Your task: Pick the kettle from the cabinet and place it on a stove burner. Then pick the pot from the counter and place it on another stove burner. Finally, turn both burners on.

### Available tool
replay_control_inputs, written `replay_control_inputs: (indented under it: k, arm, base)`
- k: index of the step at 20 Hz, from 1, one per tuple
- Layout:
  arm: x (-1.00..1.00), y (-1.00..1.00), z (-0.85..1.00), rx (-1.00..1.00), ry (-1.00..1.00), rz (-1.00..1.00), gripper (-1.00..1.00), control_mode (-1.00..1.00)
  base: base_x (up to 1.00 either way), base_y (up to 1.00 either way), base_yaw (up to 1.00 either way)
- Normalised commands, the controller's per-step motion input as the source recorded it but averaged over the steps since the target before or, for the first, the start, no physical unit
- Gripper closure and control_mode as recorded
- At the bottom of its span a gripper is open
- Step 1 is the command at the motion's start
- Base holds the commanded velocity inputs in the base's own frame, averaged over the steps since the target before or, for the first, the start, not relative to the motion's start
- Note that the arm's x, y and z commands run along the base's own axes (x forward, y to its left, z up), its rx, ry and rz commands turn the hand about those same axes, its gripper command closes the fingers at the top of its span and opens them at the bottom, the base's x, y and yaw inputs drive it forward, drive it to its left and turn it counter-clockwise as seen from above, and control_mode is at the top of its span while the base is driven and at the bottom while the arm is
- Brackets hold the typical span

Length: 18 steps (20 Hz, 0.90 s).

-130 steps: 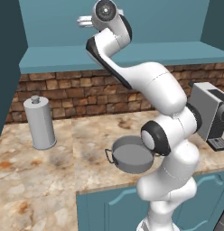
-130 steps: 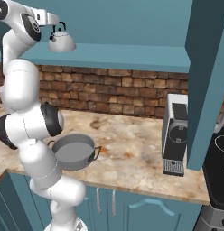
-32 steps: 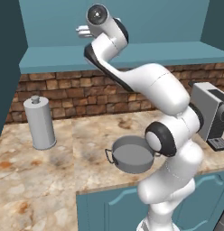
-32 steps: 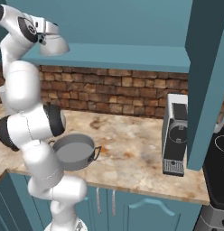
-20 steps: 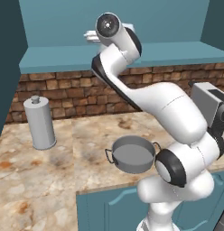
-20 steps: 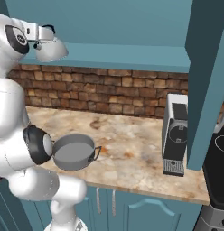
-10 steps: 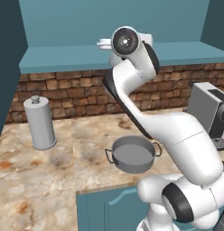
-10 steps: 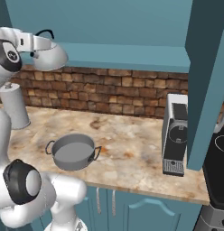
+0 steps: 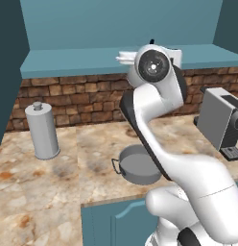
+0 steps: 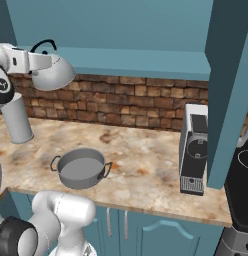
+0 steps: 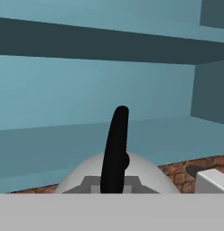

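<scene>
The silvery dome-shaped kettle [image 10: 55, 74] hangs in the air just in front of the teal cabinet's shelf edge [image 10: 141, 66], above the counter's left part. My gripper [image 10: 40, 61] is shut on its thin black arched handle [image 11: 115, 149]; in the hand view the grey fingers [image 11: 89, 183] flank the handle above the kettle's dome [image 11: 145, 173]. In the left base view my own arm hides most of the kettle. The shallow grey pot [image 10: 80, 168] [image 9: 135, 166] sits on the marbled counter [image 10: 146, 165] near its front edge. The black cooktop [image 10: 241, 192] with a white burner ring [image 10: 243, 158] lies at far right.
A tall grey canister [image 10: 17, 120] [image 9: 41, 130] stands at the back left of the counter. A coffee machine [image 10: 194, 147] [image 9: 220, 122] stands between the pot and the cooktop, beside a tall teal cabinet side [image 10: 228, 90]. A brick wall [image 10: 126, 102] backs the counter.
The arm has come down and forward with the kettle in its grip, out from the cabinet shelf to the air in front of it. The pot has not moved.
</scene>
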Motion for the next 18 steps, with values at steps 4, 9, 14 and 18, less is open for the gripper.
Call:
replay_control_inputs:
  k: [4,9,14,18]
  arm:
    - [-0.37,-0.09,-0.04,0.04,0.00,0.00,1.00,-1.00]
    - [-0.54,-0.13,-0.13,0.05,0.00,0.00,1.00,-1.00]
    - [-0.56,-0.10,-0.23,0.04,0.00,0.00,1.00,-1.00]
    - [-0.57,-0.12,-0.21,0.03,0.00,0.00,1.00,-1.00]
  base:
    - [0.00,0.00,0.00]
    - [0.00,0.00,0.00]
    - [0.00,0.00,0.00]
    - [0.00,0.00,0.00]
